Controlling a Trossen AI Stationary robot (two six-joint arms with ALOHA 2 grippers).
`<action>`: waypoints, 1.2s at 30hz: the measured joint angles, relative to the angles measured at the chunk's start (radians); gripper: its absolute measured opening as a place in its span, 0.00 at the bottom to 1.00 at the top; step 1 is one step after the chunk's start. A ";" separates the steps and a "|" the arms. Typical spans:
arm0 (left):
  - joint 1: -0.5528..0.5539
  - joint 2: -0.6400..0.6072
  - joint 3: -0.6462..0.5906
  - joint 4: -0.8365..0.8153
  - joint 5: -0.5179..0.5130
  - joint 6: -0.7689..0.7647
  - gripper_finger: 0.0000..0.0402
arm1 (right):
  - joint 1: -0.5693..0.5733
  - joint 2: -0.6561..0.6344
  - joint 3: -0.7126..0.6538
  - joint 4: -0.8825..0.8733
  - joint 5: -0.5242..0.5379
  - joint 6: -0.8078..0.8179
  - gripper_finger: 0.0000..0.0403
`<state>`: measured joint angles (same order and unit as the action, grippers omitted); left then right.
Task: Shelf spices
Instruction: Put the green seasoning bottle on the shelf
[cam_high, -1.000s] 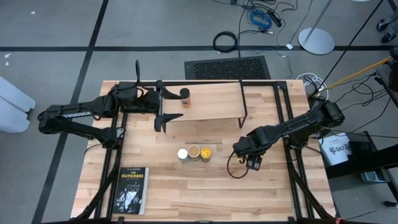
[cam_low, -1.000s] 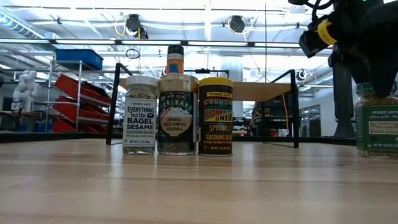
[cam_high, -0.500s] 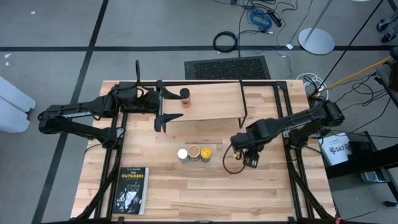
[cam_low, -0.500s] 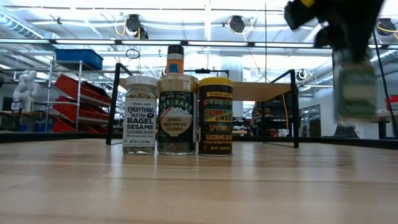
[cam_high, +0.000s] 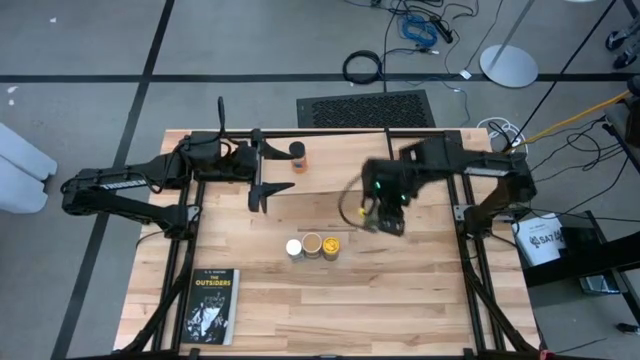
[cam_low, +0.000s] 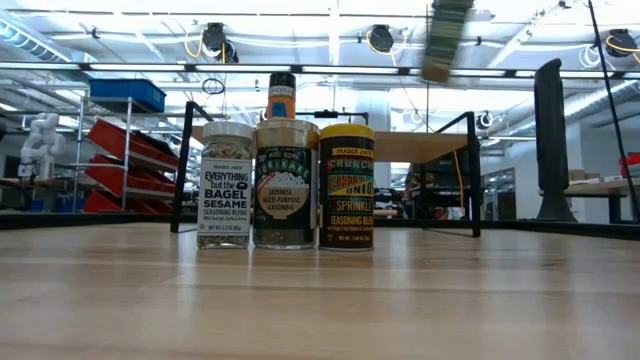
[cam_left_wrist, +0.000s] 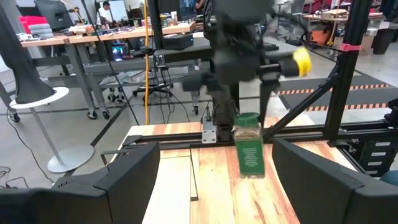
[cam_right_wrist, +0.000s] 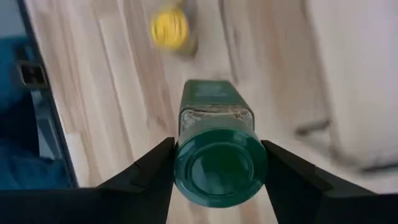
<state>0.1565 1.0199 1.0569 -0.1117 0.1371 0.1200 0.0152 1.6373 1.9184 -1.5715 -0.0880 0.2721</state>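
Wooden table (cam_high: 400, 300), right pincer (cam_high: 385, 205) gripping green-lidded jar (cam_right_wrist: 219, 163) aloft, left pincer (cam_high: 268, 172) wide beside shelf (cam_high: 345, 165)

Grey floor (cam_high: 90, 60) crossed by dark seams, a black mat (cam_high: 366, 108) behind the wooden worktop (cam_high: 300, 300), coiled cables (cam_high: 362, 67) and a round white stand base (cam_high: 508, 64) nearby. Beyond: red bins (cam_low: 120, 160), a blue crate (cam_low: 125, 93), round ceiling lamps (cam_low: 213, 38), cluttered benches (cam_left_wrist: 118, 40).
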 joint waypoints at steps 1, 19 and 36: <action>0.000 0.000 0.000 -0.001 0.000 0.000 0.80 | -0.020 0.022 0.047 0.000 0.000 -0.039 0.49; 0.000 0.000 0.000 -0.034 -0.003 -0.002 0.80 | -0.277 0.292 0.413 -0.001 0.072 -0.476 0.49; 0.000 0.000 0.000 -0.052 -0.036 -0.002 0.80 | -0.335 0.287 0.417 -0.003 0.139 -0.565 0.49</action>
<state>0.1563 1.0200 1.0569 -0.1636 0.1009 0.1181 -0.3196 1.9247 2.3357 -1.5749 0.0513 -0.2934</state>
